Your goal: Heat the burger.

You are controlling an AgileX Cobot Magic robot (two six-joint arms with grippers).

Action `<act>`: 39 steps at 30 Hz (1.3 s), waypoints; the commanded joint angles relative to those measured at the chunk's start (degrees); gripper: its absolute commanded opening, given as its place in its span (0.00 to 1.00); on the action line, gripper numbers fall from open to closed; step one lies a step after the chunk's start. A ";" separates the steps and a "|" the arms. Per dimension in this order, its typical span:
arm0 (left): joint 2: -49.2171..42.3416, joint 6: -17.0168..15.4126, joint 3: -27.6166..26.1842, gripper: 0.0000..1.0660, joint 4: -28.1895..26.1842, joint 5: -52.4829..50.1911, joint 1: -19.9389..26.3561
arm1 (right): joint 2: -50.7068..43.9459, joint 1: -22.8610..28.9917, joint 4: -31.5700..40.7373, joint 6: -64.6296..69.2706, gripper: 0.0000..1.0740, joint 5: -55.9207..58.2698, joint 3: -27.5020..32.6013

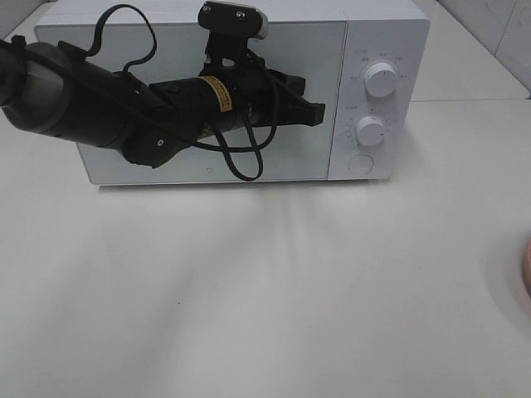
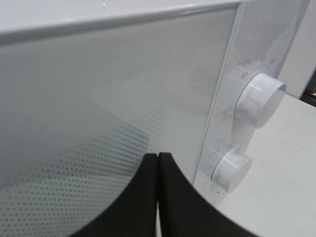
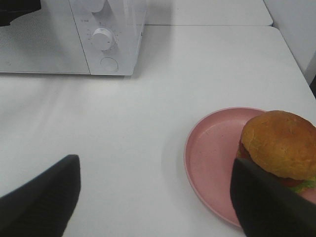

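Observation:
The burger (image 3: 281,142) has a golden-brown bun and sits on a pink plate (image 3: 215,148), shown in the right wrist view. My right gripper (image 3: 155,197) is open and empty above the table, with one finger (image 3: 266,202) overlapping the burger only in the right wrist view, well above it. The white microwave (image 1: 249,162) stands at the back with its door shut. My left gripper (image 1: 317,112) is shut on nothing, its tips at the door's right edge near the control panel. In the left wrist view the shut fingers (image 2: 148,197) are close to the door glass (image 2: 98,108).
Two white knobs (image 1: 381,80) (image 1: 370,131) and a round button (image 1: 361,163) are on the microwave's right panel. Only the plate's rim (image 1: 527,274) shows at the right edge of the high view. A white table (image 1: 265,290) lies in front of the microwave.

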 commanded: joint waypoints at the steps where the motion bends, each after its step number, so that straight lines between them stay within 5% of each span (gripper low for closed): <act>1: -0.17 1.15 -2.29 0.00 -2.29 -0.06 1.15 | -1.66 -0.23 -0.29 0.40 0.71 0.06 0.06; 5: -1.15 1.09 -1.95 0.03 -2.29 3.44 -0.69 | -1.66 -0.23 -0.29 0.40 0.71 0.06 0.06; 7: -3.21 1.03 -0.86 0.18 -2.29 7.73 -2.92 | -1.66 -0.23 -0.29 0.40 0.71 0.06 0.06; 8: -3.21 1.03 -0.86 0.18 -2.29 7.73 -2.92 | -1.66 -0.23 -0.29 0.40 0.71 0.06 0.06; 10: -4.76 1.03 -0.46 0.69 -2.29 10.37 -4.76 | -1.66 -0.23 -0.29 0.40 0.71 0.06 0.06; 11: -4.76 1.03 -0.46 0.69 -2.29 10.37 -4.76 | -1.66 -0.23 -0.29 0.40 0.71 0.06 0.06; 13: -6.59 0.86 -0.46 0.95 -2.35 13.29 -6.42 | -1.66 -0.23 -0.29 0.40 0.71 0.06 0.06; 22: -13.98 1.03 -0.46 0.94 -2.29 34.21 -10.54 | -1.66 -0.06 -0.29 0.40 0.71 0.06 0.06; 39: -23.66 1.15 -0.46 0.94 -6.13 81.02 -10.89 | -1.66 -0.06 -0.29 0.40 0.71 0.06 0.06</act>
